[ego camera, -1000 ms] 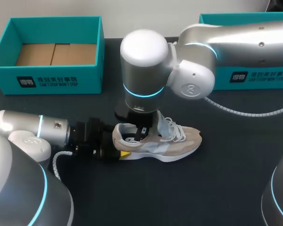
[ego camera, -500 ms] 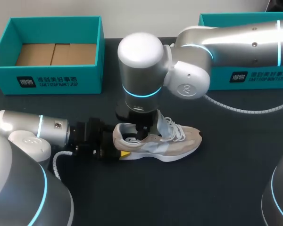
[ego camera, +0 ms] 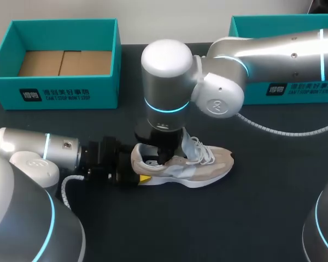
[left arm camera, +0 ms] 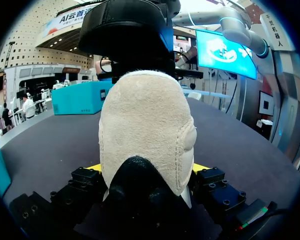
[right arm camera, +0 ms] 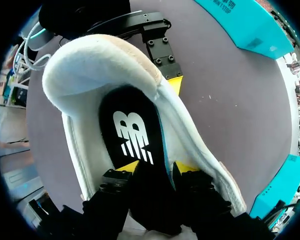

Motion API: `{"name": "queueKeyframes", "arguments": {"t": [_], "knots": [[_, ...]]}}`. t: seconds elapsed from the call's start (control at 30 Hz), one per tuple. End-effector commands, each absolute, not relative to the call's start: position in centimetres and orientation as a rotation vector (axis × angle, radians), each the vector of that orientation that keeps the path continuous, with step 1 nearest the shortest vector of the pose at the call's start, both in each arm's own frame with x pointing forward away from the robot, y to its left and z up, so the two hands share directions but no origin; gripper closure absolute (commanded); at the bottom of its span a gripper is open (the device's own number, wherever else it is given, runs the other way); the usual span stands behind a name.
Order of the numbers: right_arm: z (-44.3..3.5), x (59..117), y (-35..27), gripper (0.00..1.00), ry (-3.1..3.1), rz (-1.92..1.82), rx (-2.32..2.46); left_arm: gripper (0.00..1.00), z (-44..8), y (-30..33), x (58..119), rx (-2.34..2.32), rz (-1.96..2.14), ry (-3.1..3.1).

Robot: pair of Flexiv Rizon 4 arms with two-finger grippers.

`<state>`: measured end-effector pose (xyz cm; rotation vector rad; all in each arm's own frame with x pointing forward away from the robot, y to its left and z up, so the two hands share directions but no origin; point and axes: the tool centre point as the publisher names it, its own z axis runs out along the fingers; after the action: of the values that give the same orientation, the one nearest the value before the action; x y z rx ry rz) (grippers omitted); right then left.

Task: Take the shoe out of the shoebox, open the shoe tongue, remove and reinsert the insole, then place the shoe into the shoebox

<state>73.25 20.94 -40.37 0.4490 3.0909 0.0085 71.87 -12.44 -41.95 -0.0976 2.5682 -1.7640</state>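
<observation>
Frame centre, on the dark counter point(ego camera: 246, 218): beige shoe point(ego camera: 202, 164), sole down, toe toward the right. From the lower left, left gripper point(left arm camera: 146, 169) at the heel, fingers point(left arm camera: 93, 168) pinching it from both sides. From the upper right, right gripper point(right arm camera: 157, 169) down inside the shoe's opening, fingers point(right arm camera: 126, 167) pressed against the black insole point(right arm camera: 132, 130) from either side, with the insole lying in the shoe. Tongue point(ego camera: 185, 143) raised, just beside the right gripper. Upper left: open teal shoebox point(ego camera: 54, 93). Upper right: second box point(ego camera: 295, 87), same teal.
</observation>
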Motion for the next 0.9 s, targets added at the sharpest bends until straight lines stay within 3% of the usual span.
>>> {"name": "queueKeyframes", "arguments": {"t": [0.03, 0.13, 0.47, 0.9], "knots": [[-42.7, 72.5, 21.3, 0.64, 3.109, 0.007, 0.465, 1.00, -42.2, -12.3, 71.8, -0.097, -1.761, 2.571], [-43.2, 71.8, 21.5, 1.00, 3.122, 0.003, 0.475, 1.00, -42.2, -12.3, 71.8, -0.097, -1.761, 2.571], [-42.7, 71.4, 21.1, 1.00, 3.099, 0.020, 0.583, 1.00, -42.2, -12.3, 71.8, -0.097, -1.761, 2.571], [-38.1, 72.4, 18.5, 1.00, 3.009, 0.016, 0.641, 1.00, -42.2, -12.3, 71.8, -0.097, -1.761, 2.571]]}}
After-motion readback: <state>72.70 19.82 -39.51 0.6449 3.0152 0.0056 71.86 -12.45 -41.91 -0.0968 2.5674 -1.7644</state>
